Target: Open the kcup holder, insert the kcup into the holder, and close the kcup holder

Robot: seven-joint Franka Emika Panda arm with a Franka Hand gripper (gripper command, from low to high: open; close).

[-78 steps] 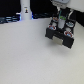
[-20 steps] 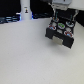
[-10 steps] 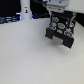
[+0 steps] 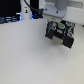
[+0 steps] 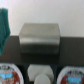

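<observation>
1. Black kcup holder (image 4: 61,34) sits near the far edge of the surface (image 4: 30,60), under your gripper (image 4: 60,31).
2. Gripper state: open.
3. Kcups are visible; descending risks striking the closed drawer.

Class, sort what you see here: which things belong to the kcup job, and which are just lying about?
For the job: kcup holder; kcups, some with red and blue on their lids; arm above them.
Lying about: white post; blue item; dark clutter, all at the back on the exterior view's left.
</observation>
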